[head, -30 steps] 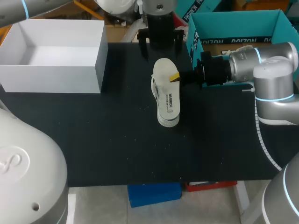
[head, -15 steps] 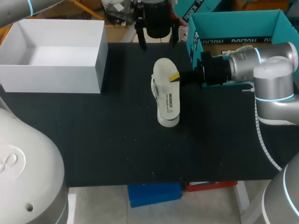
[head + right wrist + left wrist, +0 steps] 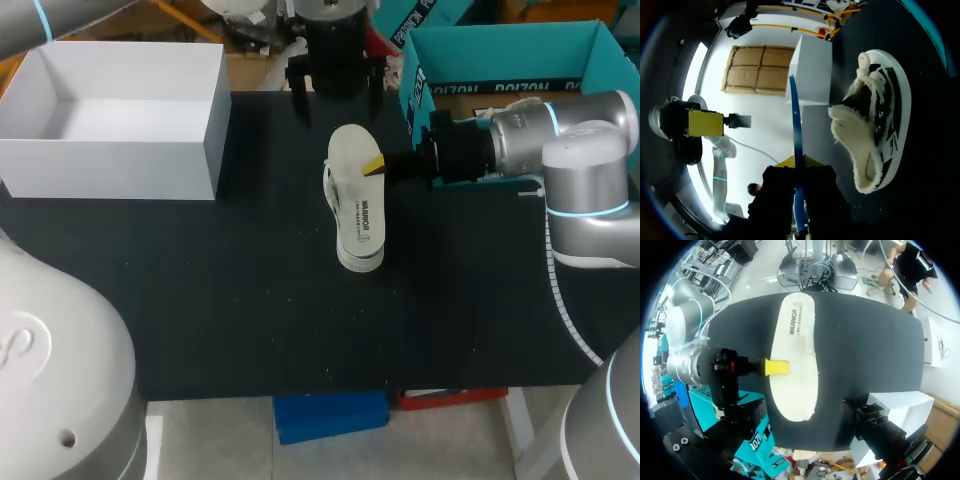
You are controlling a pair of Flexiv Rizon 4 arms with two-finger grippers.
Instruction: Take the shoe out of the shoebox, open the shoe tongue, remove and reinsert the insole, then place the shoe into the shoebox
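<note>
My right gripper [image 3: 375, 165] comes in from the right and is shut on the edge of a cream insole [image 3: 350, 148]. It holds the insole over the black shoe [image 3: 358, 250], which lies on the black table [image 3: 200, 300]. In the left wrist view the insole [image 3: 792, 355] shows its printed face and hides the shoe, with the right gripper's yellow tip [image 3: 776, 367] at its side. The right wrist view has the insole [image 3: 796, 145] edge-on between its fingers and the fleece-lined shoe [image 3: 875, 140] beyond. My left gripper [image 3: 337, 95] hangs open above the table's far edge, holding nothing.
An open white shoebox [image 3: 205, 140] stands at the table's back left. A teal box [image 3: 415, 85] sits at the back right, behind my right arm. The table's front half is bare black surface.
My left gripper has shifted slightly over the far edge of the table. The right gripper, the insole and the shoe have not moved.
</note>
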